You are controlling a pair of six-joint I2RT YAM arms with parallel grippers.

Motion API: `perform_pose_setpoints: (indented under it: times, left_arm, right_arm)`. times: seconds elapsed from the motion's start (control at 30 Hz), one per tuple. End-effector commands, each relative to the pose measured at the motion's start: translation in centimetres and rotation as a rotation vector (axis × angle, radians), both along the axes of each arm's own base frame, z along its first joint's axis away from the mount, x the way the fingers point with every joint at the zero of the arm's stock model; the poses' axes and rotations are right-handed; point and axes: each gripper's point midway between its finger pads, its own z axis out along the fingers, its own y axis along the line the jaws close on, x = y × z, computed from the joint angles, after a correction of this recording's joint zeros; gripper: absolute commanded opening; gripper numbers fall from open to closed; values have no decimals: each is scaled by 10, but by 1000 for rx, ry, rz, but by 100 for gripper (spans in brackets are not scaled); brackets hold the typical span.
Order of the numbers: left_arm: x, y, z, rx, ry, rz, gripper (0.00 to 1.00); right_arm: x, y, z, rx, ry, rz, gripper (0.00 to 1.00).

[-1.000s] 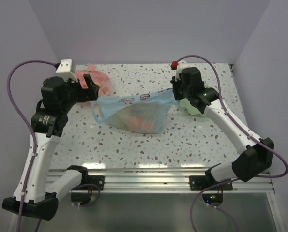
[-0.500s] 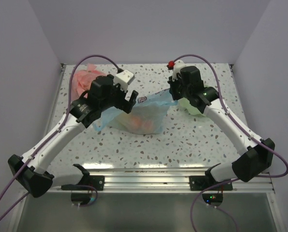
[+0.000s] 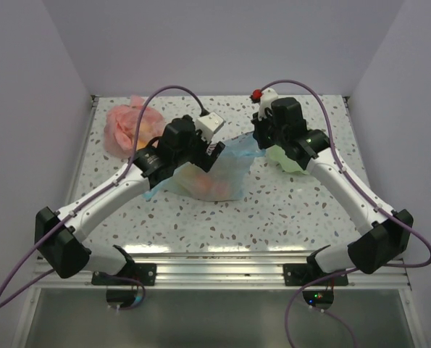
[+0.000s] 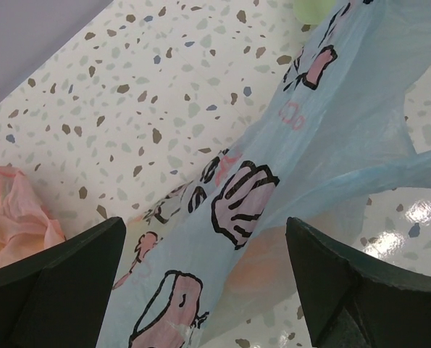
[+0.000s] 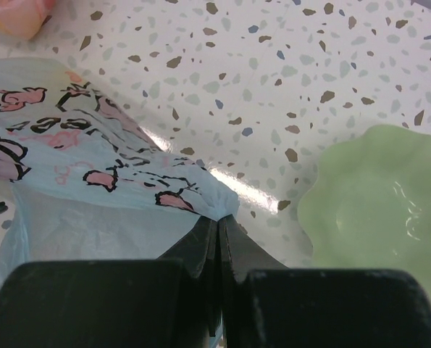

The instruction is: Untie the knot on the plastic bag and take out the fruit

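Plastic bag (image 3: 228,168) is clamped by the right gripper (image 5: 219,226); the left gripper (image 4: 204,230), jaws apart over it, could seize loose film and tear it.

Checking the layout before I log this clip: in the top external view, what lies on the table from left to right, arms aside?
pink bag → plastic bag → green dish
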Motion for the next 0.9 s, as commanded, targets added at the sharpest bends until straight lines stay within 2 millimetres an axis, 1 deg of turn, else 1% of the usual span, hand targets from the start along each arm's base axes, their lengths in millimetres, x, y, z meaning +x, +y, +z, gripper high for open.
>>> perform_pose_setpoints:
  times: [0.0,0.13,0.23,0.4,0.47,0.57,0.67,0.73,0.77,0.87]
  left_arm:
    - [15,-2,21,-37,-97,32,98]
    - [24,3,14,-14,-98,86,95]
    - [28,6,15,-13,-109,112,93]
    - [34,13,11,15,-116,159,90]
    - [36,13,8,21,-112,160,88]
    - [38,13,2,30,-101,163,88]
    - [43,19,-12,56,-78,197,88]
    - [50,31,-20,69,-75,248,88]
    - [55,39,-20,59,-75,278,88]
    - [64,52,-28,36,-65,317,88]
  right_arm:
    - [-5,-1,30,28,-67,16,0]
    - [-5,0,30,30,-64,19,0]
    - [-5,0,28,26,-62,18,0]
    - [-6,0,29,28,-66,18,0]
    - [-6,0,27,29,-62,20,0]
    - [-6,1,27,30,-60,26,0]
    - [-8,3,26,57,-44,18,0]
    - [-8,3,23,57,-37,18,0]
    - [-9,3,22,56,-34,18,0]
    - [-11,3,18,58,-28,15,0]
